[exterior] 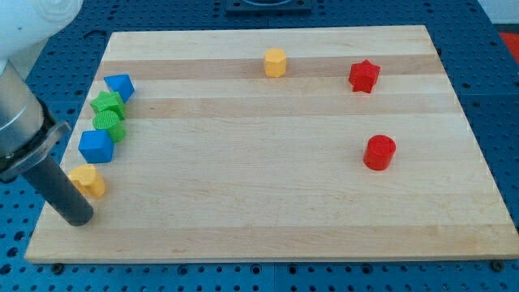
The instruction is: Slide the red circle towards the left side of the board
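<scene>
The red circle (379, 152) is a short red cylinder on the wooden board (268, 203), at the view's right and a little below mid-height. My tip (77, 219) rests on the board near its bottom left corner, far to the left of the red circle. The tip sits just below and left of a yellow block (87, 180). A red star (364, 76) lies above the red circle, near the view's top right.
A yellow hexagon (275, 62) sits at the top centre. Along the left edge runs a column: blue block (120, 86), green star-like block (107, 104), green round block (109, 125), blue cube (96, 145). The arm's grey body (20, 122) looms at the view's left.
</scene>
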